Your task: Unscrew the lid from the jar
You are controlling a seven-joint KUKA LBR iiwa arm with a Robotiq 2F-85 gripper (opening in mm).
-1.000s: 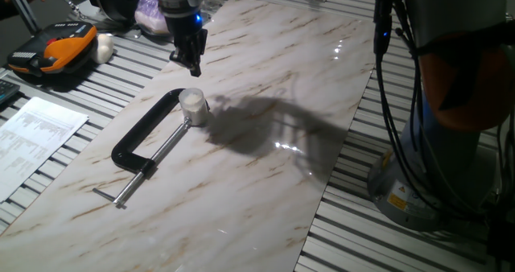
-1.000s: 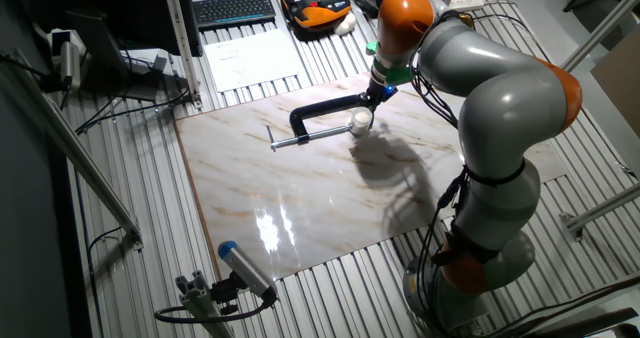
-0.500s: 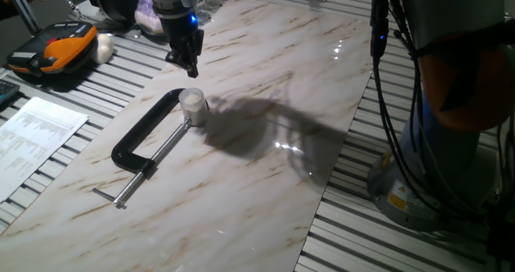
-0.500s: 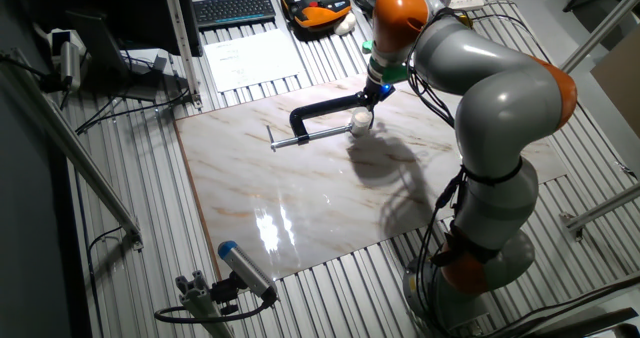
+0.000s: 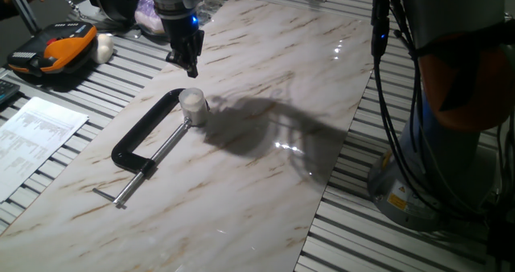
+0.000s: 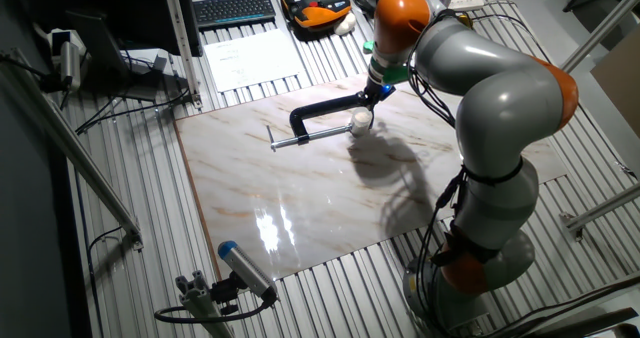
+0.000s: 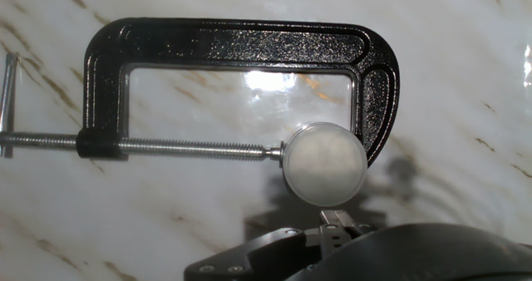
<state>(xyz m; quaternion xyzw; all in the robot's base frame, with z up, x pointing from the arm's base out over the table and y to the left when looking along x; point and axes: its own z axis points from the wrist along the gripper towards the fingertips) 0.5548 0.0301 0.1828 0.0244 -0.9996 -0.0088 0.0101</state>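
The jar is small, squat and whitish, and it stands on the marble board pinched between the screw pad and the jaw of a black C-clamp. Its round white lid sits on top, as wide as the jar. My gripper hangs above and a little behind the jar without touching it. The fingers look closed together with nothing between them. In the other fixed view the gripper is just up and right of the jar. The hand view looks straight down on the lid; the fingertips show at the bottom of that view.
The marble board lies on a slatted metal table. An orange and black case with a white lump beside it sits at the far left, with a printed sheet nearer. The arm's base and cables stand at the right.
The gripper has hardly moved. The jar, lid and clamp have stayed where they were.
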